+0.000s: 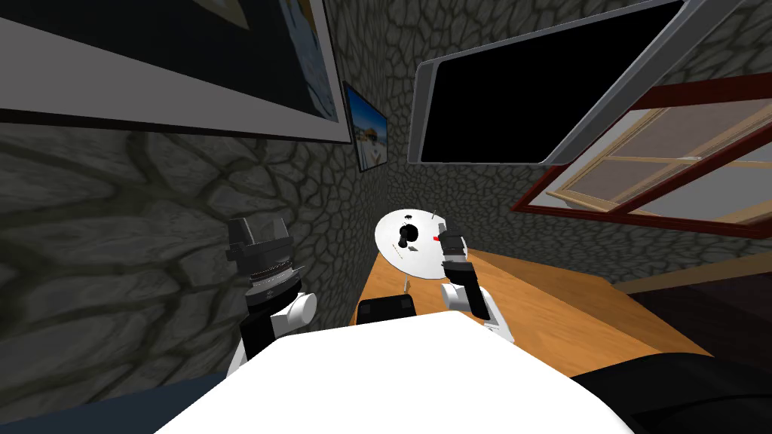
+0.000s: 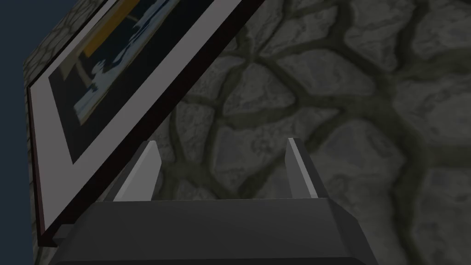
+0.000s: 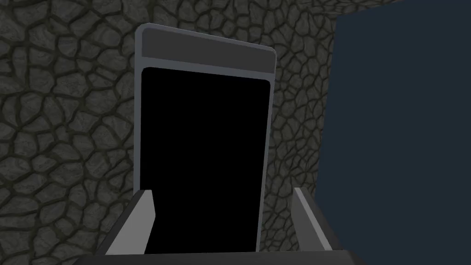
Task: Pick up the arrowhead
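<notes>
Floor [image 1: 543,301]: wooden, orange-brown. It runs along the stone wall [image 1: 136,226] under a red-framed window [image 1: 663,166].
Disc [image 1: 388,247]: white and round. It sits at the floor's far end by the wall corner.
Pieces on disc: a black lump [image 1: 407,235] near the middle, a grey fleck [image 1: 412,258] nearer to us, a red bit [image 1: 436,238] by the right rim and a thin stick [image 1: 435,215] at the far rim.
Arrowhead: we read it as one of the pieces on the disc. They are too small for us to tell which one it is.
Right gripper [image 3: 223,195]: in the head view we see it over the disc's right rim, just beside the red bit. We cannot tell whether it touches anything.
Right jaws: released, standing apart with nothing between them. They point up at a black screen [image 3: 204,156] in a grey frame on the wall.
Left gripper [image 2: 221,145]: raised at our left, near the wall and well apart from the disc.
Left jaws: released, standing apart, holding nothing.
</notes>
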Motion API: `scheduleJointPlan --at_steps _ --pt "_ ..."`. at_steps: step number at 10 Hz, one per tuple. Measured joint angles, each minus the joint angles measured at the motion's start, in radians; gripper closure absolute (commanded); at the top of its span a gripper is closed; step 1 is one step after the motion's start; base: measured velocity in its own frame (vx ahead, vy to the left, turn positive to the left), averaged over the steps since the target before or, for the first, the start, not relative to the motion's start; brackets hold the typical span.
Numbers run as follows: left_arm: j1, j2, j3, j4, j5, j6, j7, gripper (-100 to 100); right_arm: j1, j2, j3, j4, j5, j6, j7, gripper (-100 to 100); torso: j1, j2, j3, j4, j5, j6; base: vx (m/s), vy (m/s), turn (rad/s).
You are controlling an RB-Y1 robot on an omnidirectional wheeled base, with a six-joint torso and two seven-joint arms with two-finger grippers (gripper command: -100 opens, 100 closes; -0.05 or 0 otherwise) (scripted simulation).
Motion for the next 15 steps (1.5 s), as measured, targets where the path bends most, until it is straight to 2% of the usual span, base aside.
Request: scheduleJointPlan --at_steps 4,7,8,10,11,12,13,14,15 --pt "0.000 0.000 0.000 0.000 0.000 0.000 0.000 0 0.035 -0.107 0.028 0.070 0.063 -0.019 0.009 -100 -0.003 0.003 0.002 0.001 -0.001 0.000 -0.044 -0.035 0.113" --pt "0.000 0.000 0.000 0.000 0.000 0.000 0.000 0 0.051 -0.195 0.050 0.187 0.133 -0.055 0.016 -100 -0.004 0.003 0.002 0.001 -0.001 0.000 -0.056 -0.047 0.182" --pt "0.000 0.000 0.000 0.000 0.000 0.000 0.000 0 0.065 -0.230 0.061 0.207 0.160 -0.051 0.015 -100 -0.004 0.004 0.002 0.001 -0.001 0.000 -0.065 -0.039 0.198" --pt "0.000 0.000 0.000 0.000 0.000 0.000 0.000 0 0.081 -0.296 0.080 0.295 0.218 -0.072 0.019 -100 -0.004 0.004 0.002 0.001 -0.001 0.000 -0.042 -0.043 0.166" --pt "0.000 0.000 0.000 0.000 0.000 0.000 0.000 0 0.096 -0.314 0.086 0.307 0.235 -0.075 0.018 -100 -0.004 0.002 0.002 0.001 -0.001 0.000 -0.026 -0.024 0.197" --pt "0.000 0.000 0.000 0.000 0.000 0.000 0.000 0 0.091 -0.336 0.094 0.349 0.261 -0.079 0.020 -100 -0.003 0.001 0.001 0.000 -0.001 0.000 -0.028 -0.032 0.348" --pt "0.000 0.000 0.000 0.000 0.000 0.000 0.000 0 0.112 -0.368 0.100 0.382 0.288 -0.091 0.020 -100 -0.003 0.002 0.001 0.000 -0.001 0.000 -0.019 -0.038 0.069" --pt "0.000 0.000 0.000 0.000 0.000 0.000 0.000 0 0.121 -0.372 0.111 0.403 0.310 -0.096 0.026 -100 -0.003 0.001 0.001 0.000 -0.001 0.001 -0.024 -0.027 0.184" --pt "0.000 0.000 0.000 0.000 0.000 0.000 0.000 0 0.137 -0.399 0.113 0.429 0.334 -0.106 0.026 -100 -0.003 0.001 0.001 0.000 -0.001 0.000 -0.022 -0.030 0.098"
